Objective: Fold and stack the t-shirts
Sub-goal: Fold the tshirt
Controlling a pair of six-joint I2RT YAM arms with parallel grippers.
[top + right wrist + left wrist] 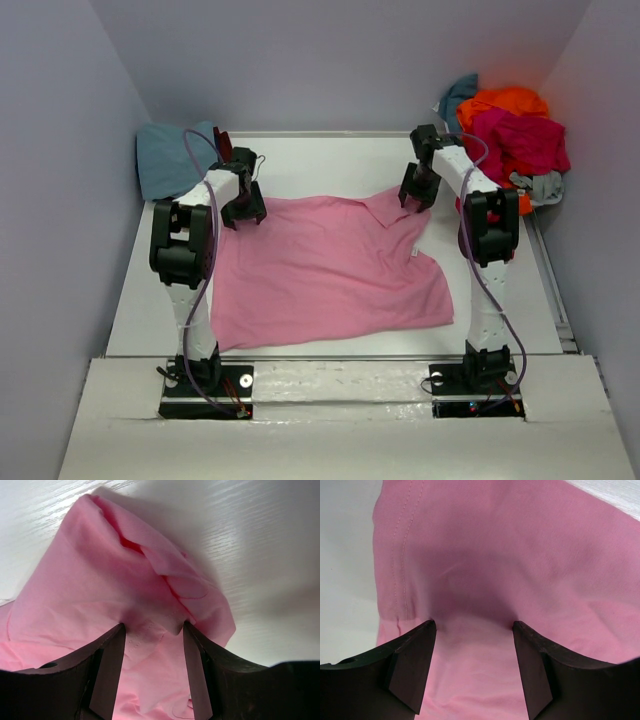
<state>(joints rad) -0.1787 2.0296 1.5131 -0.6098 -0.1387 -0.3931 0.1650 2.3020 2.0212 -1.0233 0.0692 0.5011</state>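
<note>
A robot lab: a white table (330,150) boxed in by bare grey walls (340,60), left arm (185,250) bolted on at 7 o'clock, right arm (487,230) at 5 o'clock

Top view high, looking down and forward; wrist views close over shared pink t-shirt (320,265)

White arms (196,322), blk joints (182,246), purple cables (186,152)

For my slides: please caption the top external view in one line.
Left gripper and right gripper, both open, sit at the far edge of a pink t-shirt spread across the white table.
</note>
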